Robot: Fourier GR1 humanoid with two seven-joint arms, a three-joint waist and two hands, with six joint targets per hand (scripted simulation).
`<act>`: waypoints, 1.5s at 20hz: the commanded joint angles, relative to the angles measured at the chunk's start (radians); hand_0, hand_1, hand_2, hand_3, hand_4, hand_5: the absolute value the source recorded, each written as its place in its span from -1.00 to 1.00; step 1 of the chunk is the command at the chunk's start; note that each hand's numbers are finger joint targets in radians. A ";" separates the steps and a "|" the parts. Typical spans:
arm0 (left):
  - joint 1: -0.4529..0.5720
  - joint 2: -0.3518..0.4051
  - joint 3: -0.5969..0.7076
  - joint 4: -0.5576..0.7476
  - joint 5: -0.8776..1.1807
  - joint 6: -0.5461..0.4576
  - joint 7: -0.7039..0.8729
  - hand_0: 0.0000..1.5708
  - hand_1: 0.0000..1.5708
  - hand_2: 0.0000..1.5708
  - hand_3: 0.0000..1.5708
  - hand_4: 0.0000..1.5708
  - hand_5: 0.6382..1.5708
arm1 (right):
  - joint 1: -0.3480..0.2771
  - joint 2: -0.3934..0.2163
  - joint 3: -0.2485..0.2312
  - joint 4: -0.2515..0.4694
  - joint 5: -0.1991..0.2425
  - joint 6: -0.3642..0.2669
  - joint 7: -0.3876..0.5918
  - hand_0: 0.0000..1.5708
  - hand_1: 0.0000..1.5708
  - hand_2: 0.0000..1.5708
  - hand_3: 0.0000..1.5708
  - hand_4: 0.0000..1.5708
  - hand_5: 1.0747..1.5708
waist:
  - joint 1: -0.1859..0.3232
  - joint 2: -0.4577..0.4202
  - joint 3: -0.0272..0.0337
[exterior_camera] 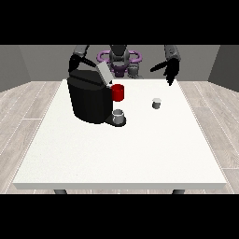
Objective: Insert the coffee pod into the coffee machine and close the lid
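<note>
Table white, bare across the lower frame. Cup grey, at center-left on the machine's base. Pod small, right of center, well apart from the machine. Machine black, left of center, lid tilted up, red part at its right side. Hand at upper right above the far edge, fingers straight, spread, holding nothing. Hand at upper left behind the machine, fingers impossible to tell.

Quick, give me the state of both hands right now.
Hand at the view's right: open, fingers spread, holding nothing, raised above the table's far edge.
Hand at the view's left: hidden behind the coffee machine; cannot be told.
</note>
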 commanded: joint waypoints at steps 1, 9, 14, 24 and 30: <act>-0.116 0.060 0.035 0.118 -0.019 -0.047 -0.006 -1.00 -1.00 -1.00 -1.00 -1.00 1.00 | -0.058 0.036 0.028 0.014 0.033 -0.034 0.007 -1.00 -1.00 -1.00 -1.00 -1.00 1.00 | -0.021 0.066 0.0001; -0.222 0.139 0.019 0.308 -0.140 -0.055 -0.049 -1.00 -1.00 -1.00 -1.00 -1.00 1.00 | -0.100 0.051 0.091 0.003 0.040 -0.064 0.056 -1.00 -1.00 -1.00 -1.00 -1.00 1.00 | -0.066 0.166 -0.0003; -0.266 0.108 -0.024 0.381 -0.228 -0.018 -0.039 -1.00 -1.00 -1.00 -1.00 -1.00 1.00 | -0.143 0.045 0.051 0.062 -0.005 -0.036 0.030 -1.00 -1.00 -1.00 -1.00 -1.00 1.00 | -0.063 0.179 0.0002; -0.355 0.021 -0.076 0.478 -0.400 0.190 -0.071 0.07 0.07 0.17 -0.04 -0.62 1.00 | -0.184 0.049 0.047 0.158 0.023 -0.044 0.035 -1.00 -1.00 -1.00 -1.00 -1.00 1.00 | -0.051 0.172 0.0002; -0.377 0.060 -0.115 0.552 -0.507 0.215 -0.105 0.18 0.18 0.29 0.08 -0.47 1.00 | -0.201 0.045 0.054 0.162 0.007 -0.028 0.025 -1.00 -1.00 -1.00 -1.00 -1.00 1.00 | -0.064 0.166 0.0002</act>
